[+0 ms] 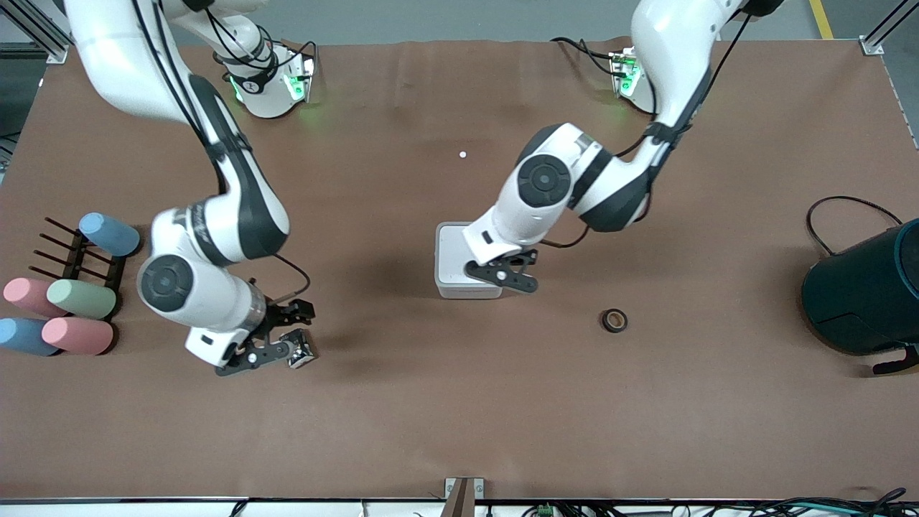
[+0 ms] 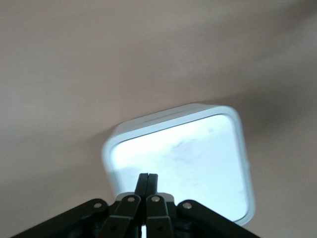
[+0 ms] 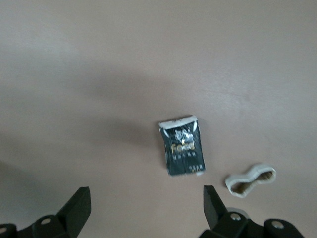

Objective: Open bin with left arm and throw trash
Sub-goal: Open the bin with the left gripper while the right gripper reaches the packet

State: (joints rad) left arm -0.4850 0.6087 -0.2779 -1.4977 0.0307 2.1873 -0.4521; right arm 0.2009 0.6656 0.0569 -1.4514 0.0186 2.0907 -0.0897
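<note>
The white square bin (image 1: 454, 253) stands mid-table with its flat lid down; it also shows in the left wrist view (image 2: 183, 153). My left gripper (image 1: 500, 275) is shut and empty, over the bin's edge that is nearer to the left arm's end of the table, its closed tips (image 2: 147, 179) above the lid. My right gripper (image 1: 287, 332) is open and empty, well above the table, jaws wide apart (image 3: 146, 203). The crumpled black foil wrapper (image 1: 303, 350) (image 3: 182, 146) lies just ahead of it, with the tan rubber band (image 3: 250, 179) beside it. The black tape ring (image 1: 614, 320) lies nearer to the front camera than the bin.
A large dark teal round container (image 1: 865, 291) with a black cable stands at the left arm's end of the table. Pastel cylinders (image 1: 80, 298) and a black rack (image 1: 79, 253) sit at the right arm's end. A small white speck (image 1: 462, 154) lies near the bases.
</note>
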